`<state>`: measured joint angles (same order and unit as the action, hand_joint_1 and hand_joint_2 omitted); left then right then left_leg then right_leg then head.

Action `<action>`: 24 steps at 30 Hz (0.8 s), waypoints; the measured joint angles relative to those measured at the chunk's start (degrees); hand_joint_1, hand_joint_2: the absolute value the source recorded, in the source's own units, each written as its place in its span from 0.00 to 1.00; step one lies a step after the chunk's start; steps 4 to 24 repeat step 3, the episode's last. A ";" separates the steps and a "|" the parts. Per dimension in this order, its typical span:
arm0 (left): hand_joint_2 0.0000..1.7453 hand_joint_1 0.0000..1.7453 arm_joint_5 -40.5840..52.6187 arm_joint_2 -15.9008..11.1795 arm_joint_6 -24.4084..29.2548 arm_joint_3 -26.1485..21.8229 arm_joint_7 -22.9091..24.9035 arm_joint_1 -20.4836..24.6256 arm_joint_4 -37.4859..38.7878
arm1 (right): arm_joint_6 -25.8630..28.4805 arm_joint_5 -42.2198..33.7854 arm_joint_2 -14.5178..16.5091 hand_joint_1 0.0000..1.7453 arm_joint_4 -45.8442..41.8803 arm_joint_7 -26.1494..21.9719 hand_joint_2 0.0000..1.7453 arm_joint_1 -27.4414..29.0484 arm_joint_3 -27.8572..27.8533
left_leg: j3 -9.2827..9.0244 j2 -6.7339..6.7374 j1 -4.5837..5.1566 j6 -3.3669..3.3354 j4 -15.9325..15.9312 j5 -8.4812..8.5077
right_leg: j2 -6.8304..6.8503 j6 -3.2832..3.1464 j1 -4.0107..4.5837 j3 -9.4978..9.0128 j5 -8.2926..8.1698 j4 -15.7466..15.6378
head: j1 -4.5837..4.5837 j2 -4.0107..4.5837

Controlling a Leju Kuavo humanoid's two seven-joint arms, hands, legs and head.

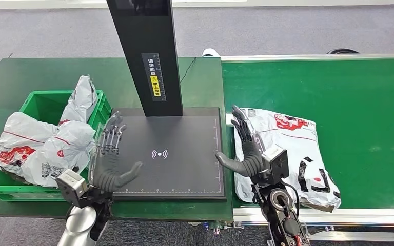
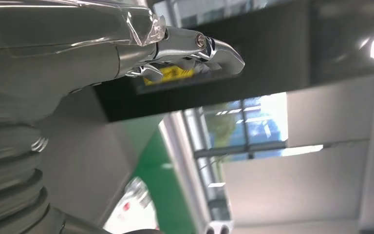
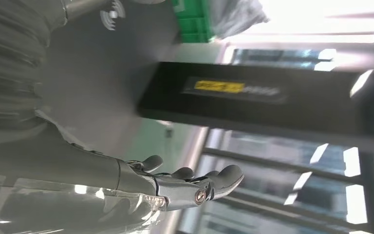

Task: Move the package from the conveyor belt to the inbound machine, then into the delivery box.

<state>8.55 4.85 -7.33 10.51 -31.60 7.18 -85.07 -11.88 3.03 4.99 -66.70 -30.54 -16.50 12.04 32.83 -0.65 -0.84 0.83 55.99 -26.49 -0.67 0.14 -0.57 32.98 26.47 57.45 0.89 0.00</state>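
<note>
A white plastic package with red and black print lies on the green conveyor belt, close to its left end. My right hand hovers open at the package's left edge, fingers stretched forward, thumb toward the black scanner plate of the inbound machine. My left hand is open over the plate's left edge, fingers spread, holding nothing. In the wrist views the left hand's fingers and the right hand's fingers are straight and empty. The green delivery box sits left of the plate with several white packages in it.
The machine's black post with a yellow label rises from the back of the plate. A silver rail borders the belt's near side. The table under the box and machine is dark green.
</note>
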 joint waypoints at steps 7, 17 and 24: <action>1.00 0.00 0.54 0.08 -0.81 0.33 0.76 -0.08 1.49 | 1.13 -1.41 0.03 0.00 2.66 1.31 1.00 0.03 -0.41 | 0.00 -0.01 0.00 0.00 0.00 0.00 | 0.00 0.00 -0.01 0.00 0.00 0.00 | -0.01 0.00; 1.00 0.00 0.54 0.08 -0.81 0.33 0.76 -0.08 1.49 | 1.13 -1.41 0.03 0.00 2.66 1.31 1.00 0.03 -0.41 | 0.00 -0.01 0.00 0.00 0.00 0.00 | 0.00 0.00 -0.01 0.00 0.00 0.00 | -0.01 0.00; 1.00 0.00 0.54 0.08 -0.81 0.33 0.76 -0.08 1.49 | 1.13 -1.41 0.03 0.00 2.66 1.31 1.00 0.03 -0.41 | 0.00 -0.01 0.00 0.00 0.00 0.00 | 0.00 0.00 -0.01 0.00 0.00 0.00 | -0.01 0.00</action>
